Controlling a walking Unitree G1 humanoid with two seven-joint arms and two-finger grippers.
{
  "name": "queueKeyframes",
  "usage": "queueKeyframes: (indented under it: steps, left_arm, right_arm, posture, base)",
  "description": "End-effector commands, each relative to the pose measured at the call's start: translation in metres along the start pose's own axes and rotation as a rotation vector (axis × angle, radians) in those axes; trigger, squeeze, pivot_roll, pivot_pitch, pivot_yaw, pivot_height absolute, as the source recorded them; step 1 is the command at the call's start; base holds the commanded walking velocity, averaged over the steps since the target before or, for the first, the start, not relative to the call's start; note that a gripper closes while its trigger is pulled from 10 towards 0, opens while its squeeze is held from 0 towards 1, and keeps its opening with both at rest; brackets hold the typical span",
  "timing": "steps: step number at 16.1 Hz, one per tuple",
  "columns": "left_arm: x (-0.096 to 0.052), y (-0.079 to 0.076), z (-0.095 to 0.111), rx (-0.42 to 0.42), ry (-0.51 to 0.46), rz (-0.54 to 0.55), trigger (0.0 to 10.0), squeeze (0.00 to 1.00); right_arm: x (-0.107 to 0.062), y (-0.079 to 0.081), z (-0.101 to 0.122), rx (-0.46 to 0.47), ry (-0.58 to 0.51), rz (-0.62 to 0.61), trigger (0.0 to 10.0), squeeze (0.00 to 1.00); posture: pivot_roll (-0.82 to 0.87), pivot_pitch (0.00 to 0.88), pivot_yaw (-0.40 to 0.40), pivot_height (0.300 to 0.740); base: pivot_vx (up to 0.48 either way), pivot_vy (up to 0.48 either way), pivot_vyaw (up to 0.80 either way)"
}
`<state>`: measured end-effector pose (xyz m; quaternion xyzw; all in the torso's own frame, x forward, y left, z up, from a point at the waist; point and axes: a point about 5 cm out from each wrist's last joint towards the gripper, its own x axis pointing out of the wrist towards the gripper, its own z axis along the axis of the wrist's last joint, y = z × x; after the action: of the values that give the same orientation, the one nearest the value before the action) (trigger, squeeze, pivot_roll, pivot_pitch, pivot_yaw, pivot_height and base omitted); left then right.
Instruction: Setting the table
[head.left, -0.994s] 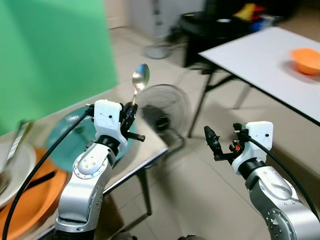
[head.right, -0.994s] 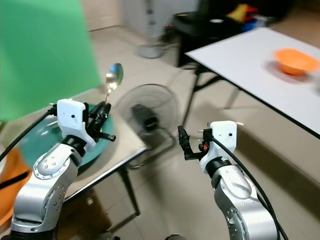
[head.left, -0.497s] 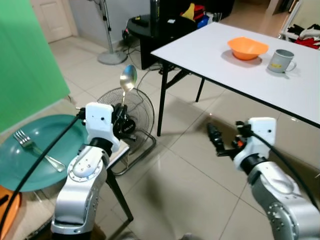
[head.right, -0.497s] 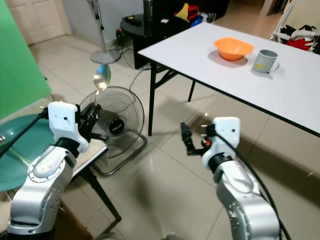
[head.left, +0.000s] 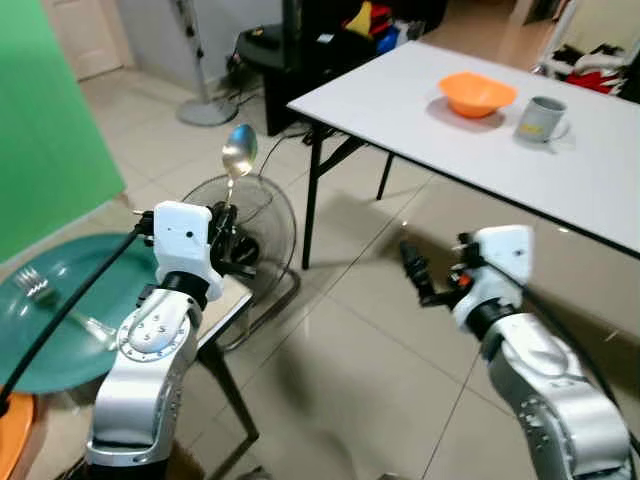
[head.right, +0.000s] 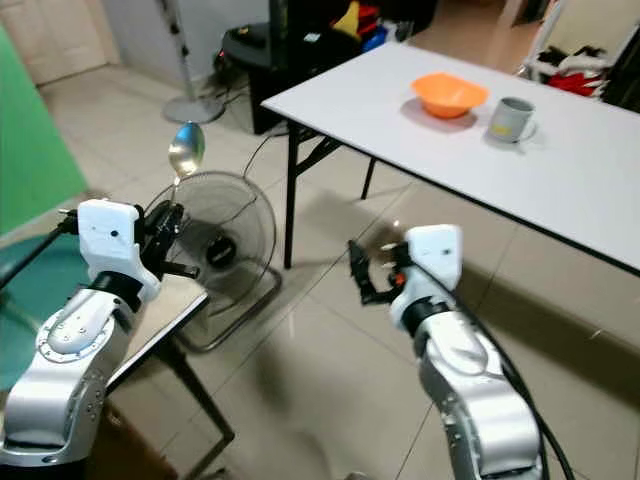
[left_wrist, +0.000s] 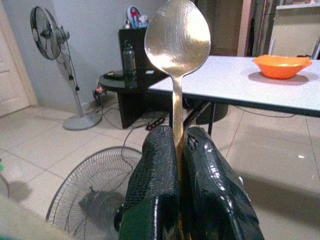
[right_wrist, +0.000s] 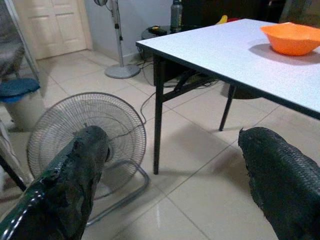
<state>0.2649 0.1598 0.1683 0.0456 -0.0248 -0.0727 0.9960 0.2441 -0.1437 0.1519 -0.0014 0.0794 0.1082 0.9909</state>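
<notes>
My left gripper (head.left: 226, 212) is shut on the handle of a silver spoon (head.left: 238, 151), which stands upright with its bowl on top. The left wrist view has the spoon (left_wrist: 177, 35) rising from between the two black fingers (left_wrist: 155, 175). My right gripper (head.left: 412, 272) hangs open over the tiled floor with nothing between its fingers (right_wrist: 75, 170). Ahead on the right stands a white table (head.left: 400, 95) with an orange bowl (head.left: 477, 93) and a grey mug (head.left: 541, 116) on it. A teal plate (head.left: 70, 340) with a fork (head.left: 35, 286) lies on the small table at my left.
A floor fan (head.left: 262, 228) stands on the tiles between the small table and the white table. A pedestal fan's base (head.left: 204, 109) and a black cabinet (head.left: 262, 50) are further back. A green screen (head.left: 50, 120) fills the left. An orange plate's edge (head.left: 10, 445) shows at the bottom left.
The camera has swung, so the white table, bowl and mug sit further left in the picture. The spoon stays upright in my left gripper; the right gripper stays open.
</notes>
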Motion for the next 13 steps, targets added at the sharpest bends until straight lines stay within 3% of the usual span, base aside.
queueKeyframes:
  steps: [1,5,9,13]
  left_arm:
    - [0.0027,-0.0020,0.0004,-0.003,0.003,-0.012,10.0,0.00]
    - [0.0051,-0.0032,0.0015,-0.008,0.003,-0.030,10.0,0.00]
    - [0.0074,-0.0028,0.0027,-0.018,0.001,-0.029,10.0,0.00]
    - [0.0076,0.0039,0.0030,-0.020,0.002,-0.014,10.0,0.00]
  right_arm:
    - [0.0015,-0.0034,0.0021,-0.002,-0.006,0.004,10.0,0.00]
    - [0.0011,-0.0025,0.0061,0.053,-0.032,0.019,10.0,0.00]
    - [0.0025,0.0000,0.0061,0.048,-0.031,0.034,10.0,0.00]
    - [0.0061,0.0002,0.0065,0.049,-0.032,0.033,10.0,0.00]
  posture:
    - [0.12,0.000,-0.007,0.727]
    - [0.12,0.000,-0.002,0.727]
    - [0.12,0.000,-0.008,0.727]
    - [0.13,0.000,-0.017,0.727]
  base:
    - [0.352,0.000,0.00]
    - [0.363,0.000,0.00]
    - [0.370,0.000,-0.68]
    - [0.374,0.000,0.00]
